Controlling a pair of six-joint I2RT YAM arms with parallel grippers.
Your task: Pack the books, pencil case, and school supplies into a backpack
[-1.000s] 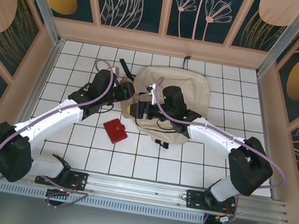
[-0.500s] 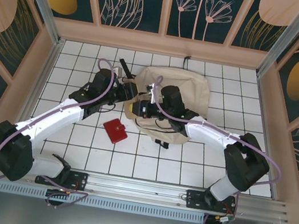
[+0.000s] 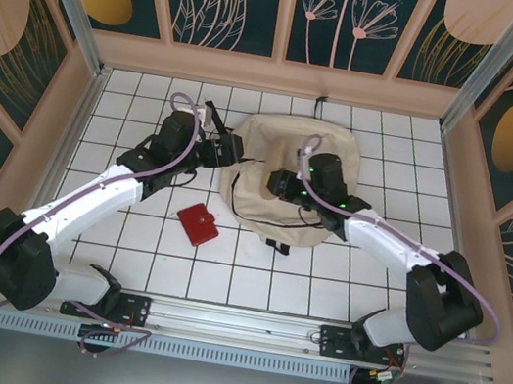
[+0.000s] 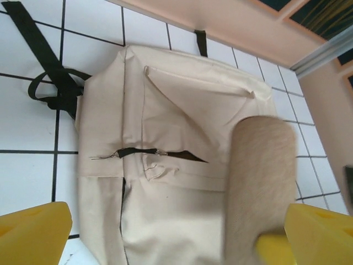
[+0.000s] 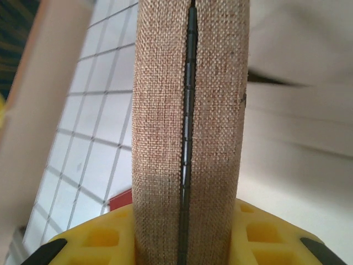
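L to R on the overhead: the red square point(image 3: 197, 224) lies flat on the table point(image 3: 251, 281), just beside the lower left corner of the backpack point(image 3: 264, 149) but apart from it, so not packed yet. L gripper point(image 3: 230, 148) sits at the backpack's upper left edge. On its wrist cam the yellow fingers point(image 4: 33, 234) are spread wide, w/ nothing gripped as far as I can see. The backpack lies flat on the tiles. The one gap I can make out is a narrow dark slit point(image 4: 171, 155) along a zipper, prob. too tight to take anything w/o being pulled wider. R gripper point(image 3: 279, 184) is over the middle of the backpack, clamped on the pencil case point(image 5: 190, 110). The case stands up out of the jaws w/ its zip facing the wrist cam, above the fabric and not inside. Books: can't tell whether they're already in the backpack. My read is the pencil case is mid-transfer, the red square is left to do, and the opening needs spreading first, likely a job for L gripper.
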